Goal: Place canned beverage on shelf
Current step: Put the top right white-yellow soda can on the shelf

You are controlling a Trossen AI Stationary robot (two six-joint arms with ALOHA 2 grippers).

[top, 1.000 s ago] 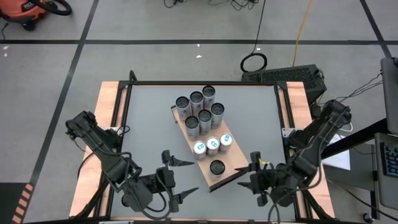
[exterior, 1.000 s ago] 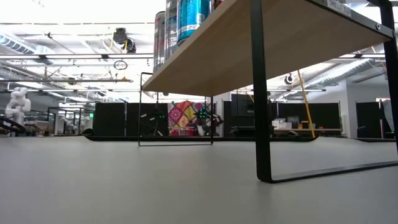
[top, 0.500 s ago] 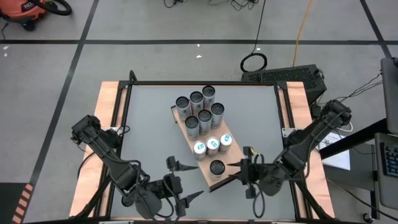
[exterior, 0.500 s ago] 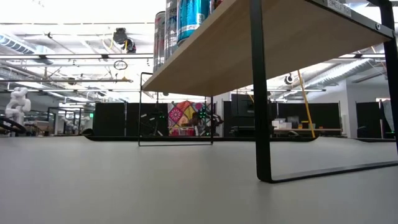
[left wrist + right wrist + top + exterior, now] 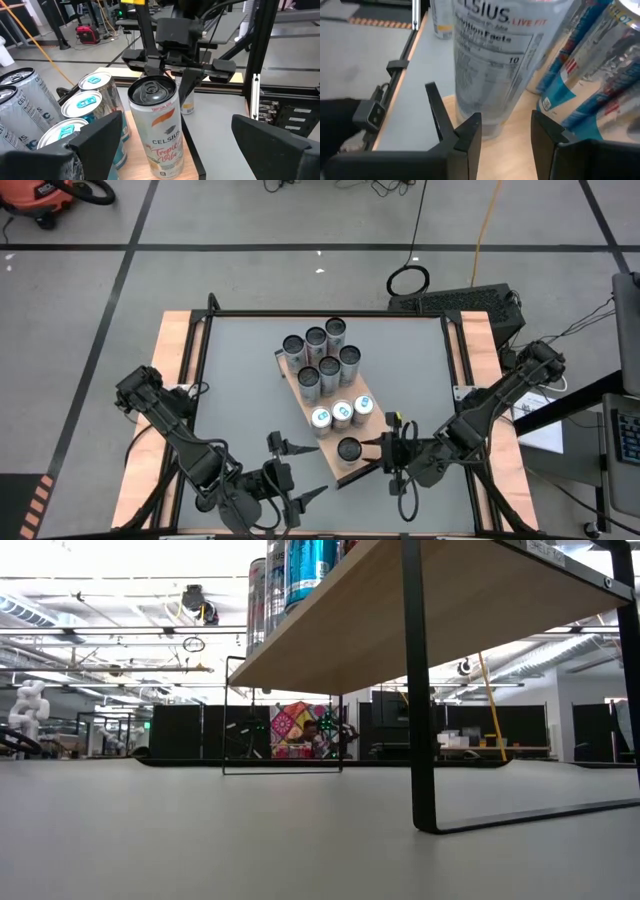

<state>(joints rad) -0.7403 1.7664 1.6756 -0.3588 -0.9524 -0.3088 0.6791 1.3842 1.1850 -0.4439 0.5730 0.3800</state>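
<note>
The shelf [image 5: 343,471], a light wood board on black legs, runs slantwise across the table. Several cans stand on it. A white Celsius can [image 5: 349,448] stands alone on its base near the shelf's near end, also seen as the can [image 5: 155,125] in the left wrist view. My right gripper [image 5: 373,448] is level at the can's right side, and its fingers are apart by less than the can's width. Its tips [image 5: 472,125] stop just short of the can's foot [image 5: 487,122]. My left gripper [image 5: 308,470] stands wide open to the can's left, pointing at it, with nothing between its fingers.
Three blue-and-white cans [image 5: 341,412] stand in a row just beyond the lone can, with several dark-topped cans [image 5: 320,355] at the shelf's far end. The low view shows the shelf's underside [image 5: 400,630] and a black leg [image 5: 415,690]. Grey tabletop lies on both sides.
My right gripper has moved toward the table's left, up to the lone can's right side. My left gripper has shifted a little toward the table's right and near edge and stays wide open. The cans have not moved.
</note>
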